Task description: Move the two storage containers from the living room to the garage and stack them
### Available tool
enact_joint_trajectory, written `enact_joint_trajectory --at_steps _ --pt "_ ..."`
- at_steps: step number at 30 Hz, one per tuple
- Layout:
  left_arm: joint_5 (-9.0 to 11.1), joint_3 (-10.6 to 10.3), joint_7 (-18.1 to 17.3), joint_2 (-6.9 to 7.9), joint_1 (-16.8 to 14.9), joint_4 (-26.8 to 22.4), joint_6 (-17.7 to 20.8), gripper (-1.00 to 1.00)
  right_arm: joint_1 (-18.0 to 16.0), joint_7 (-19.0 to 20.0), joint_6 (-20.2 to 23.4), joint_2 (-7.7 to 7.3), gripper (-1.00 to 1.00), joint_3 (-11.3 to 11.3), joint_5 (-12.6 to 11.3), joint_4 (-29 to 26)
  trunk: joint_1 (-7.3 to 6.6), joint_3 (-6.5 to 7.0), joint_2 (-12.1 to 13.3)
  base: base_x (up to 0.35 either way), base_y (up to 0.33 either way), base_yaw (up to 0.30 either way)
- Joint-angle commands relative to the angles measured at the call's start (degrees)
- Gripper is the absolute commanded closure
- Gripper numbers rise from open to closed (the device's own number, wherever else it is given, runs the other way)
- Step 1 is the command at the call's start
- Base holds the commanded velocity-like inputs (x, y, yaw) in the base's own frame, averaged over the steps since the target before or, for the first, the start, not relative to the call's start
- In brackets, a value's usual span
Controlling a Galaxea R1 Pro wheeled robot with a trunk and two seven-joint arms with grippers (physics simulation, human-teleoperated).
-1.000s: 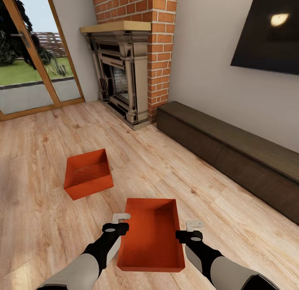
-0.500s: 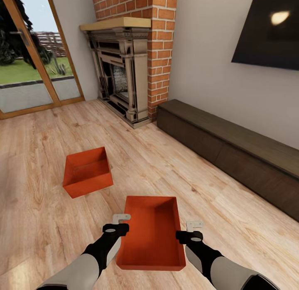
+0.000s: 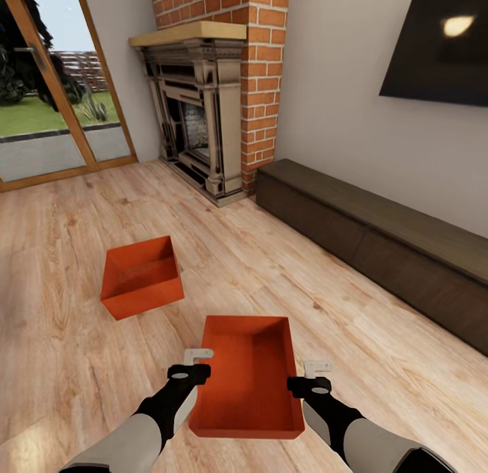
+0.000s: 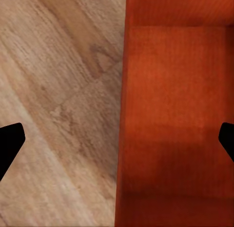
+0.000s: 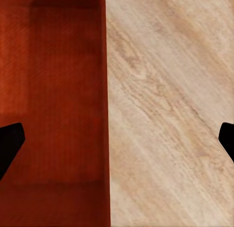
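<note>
Two orange-red storage containers rest on the living room's light wood-plank floor. The near container (image 3: 247, 378) lies lengthwise between my arms. The other container (image 3: 141, 276) sits farther off to the left. My left gripper (image 3: 198, 355) hovers open over the near container's left long wall, and in the left wrist view that gripper (image 4: 117, 144) has its dark fingertips (image 4: 9, 144) spread wide to either side of the wall (image 4: 122, 139). My right gripper (image 3: 316, 366) is open over the right long wall, and in the right wrist view this gripper (image 5: 117, 141) likewise spans the wall (image 5: 106, 114).
A brick fireplace (image 3: 203, 120) stands ahead. A long low dark cabinet (image 3: 379, 249) runs along the right wall under a black TV (image 3: 440, 46). A wood-framed glass door (image 3: 47, 107) is at the far left. Open plank floor (image 3: 54, 364) surrounds both containers.
The whole picture has slid slightly upward, so the camera has moved. Both grippers hold the same place in the view, still open over the near container's walls.
</note>
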Motion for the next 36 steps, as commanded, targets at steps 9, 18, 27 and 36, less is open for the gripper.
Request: enact_joint_trajectory --at_steps 9,18,27,36 --pt "-0.4 0.2 0.8 -0.02 0.0 -0.3 0.3 -1.0 0.0 -0.3 0.0 -0.01 -1.0 0.5 -0.5 0.0 1.1 -0.94 -2.0 0.0 0.0 0.0" --pt "-0.4 0.3 0.8 -0.02 0.0 0.1 0.4 -1.0 0.0 -0.3 0.0 -0.01 -1.0 0.5 -0.5 0.0 3.07 -2.56 -5.6 0.0 0.0 0.0" --pt "-0.5 0.4 0.7 -0.02 0.0 0.4 0.4 -1.0 0.0 -0.3 0.0 -0.01 -1.0 0.5 -0.5 0.0 5.05 -4.18 -9.3 0.0 0.0 0.0" --pt "-0.5 0.4 0.7 -0.02 0.0 0.4 0.4 -1.0 0.0 -0.3 0.0 -0.01 -1.0 0.5 -0.5 0.0 7.03 -5.79 -12.9 0.0 0.0 0.0"
